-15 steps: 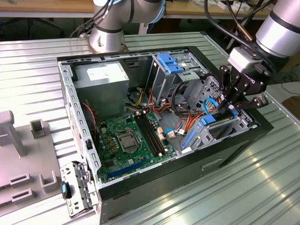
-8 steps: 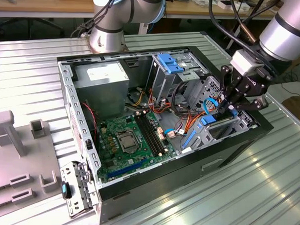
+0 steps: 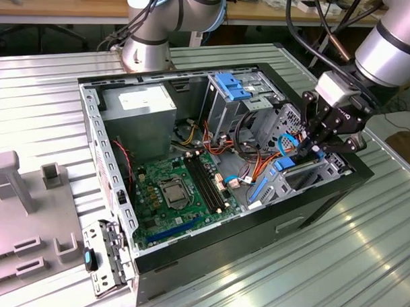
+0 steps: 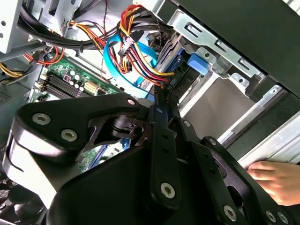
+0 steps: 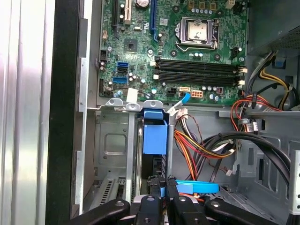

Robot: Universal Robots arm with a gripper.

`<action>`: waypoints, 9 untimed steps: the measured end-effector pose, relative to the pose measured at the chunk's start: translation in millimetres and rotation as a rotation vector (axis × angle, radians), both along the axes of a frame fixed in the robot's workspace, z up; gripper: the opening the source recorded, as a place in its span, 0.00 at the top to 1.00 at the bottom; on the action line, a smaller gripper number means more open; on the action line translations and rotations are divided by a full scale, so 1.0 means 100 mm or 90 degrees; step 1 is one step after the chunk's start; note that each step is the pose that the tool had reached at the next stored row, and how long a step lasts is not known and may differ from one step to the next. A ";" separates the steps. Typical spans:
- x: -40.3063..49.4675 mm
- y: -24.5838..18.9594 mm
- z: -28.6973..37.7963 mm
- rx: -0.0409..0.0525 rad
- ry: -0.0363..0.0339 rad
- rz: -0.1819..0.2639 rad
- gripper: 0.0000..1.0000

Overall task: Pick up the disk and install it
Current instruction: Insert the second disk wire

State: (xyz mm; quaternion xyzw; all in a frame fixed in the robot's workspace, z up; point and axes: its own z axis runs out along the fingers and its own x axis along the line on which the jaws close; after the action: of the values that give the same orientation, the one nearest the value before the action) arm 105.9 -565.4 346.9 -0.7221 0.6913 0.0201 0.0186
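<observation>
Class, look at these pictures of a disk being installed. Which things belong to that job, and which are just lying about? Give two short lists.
Belongs to the job:
- the disk in its blue carrier
- the hand, closed on the disk
- the metal bay around the disk

Just lying about:
- motherboard
- power supply
- wire bundle
- grey fixtures on the table

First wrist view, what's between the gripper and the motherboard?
In the first wrist view, the disk in its blue carrier sits in the drive cage, between the gripper and the motherboard. The cage's metal rim borders the board.
</observation>
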 end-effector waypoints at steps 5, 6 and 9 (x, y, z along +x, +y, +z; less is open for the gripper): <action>0.000 -0.016 -0.009 0.0031 0.0000 0.000 0.83; 0.000 -0.017 -0.010 0.0032 0.0000 0.000 0.83; 0.000 -0.017 -0.002 0.0035 0.0000 -0.003 0.83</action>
State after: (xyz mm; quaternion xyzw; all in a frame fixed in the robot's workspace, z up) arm 105.9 -567.1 346.7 -0.7204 0.6929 0.0220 0.0206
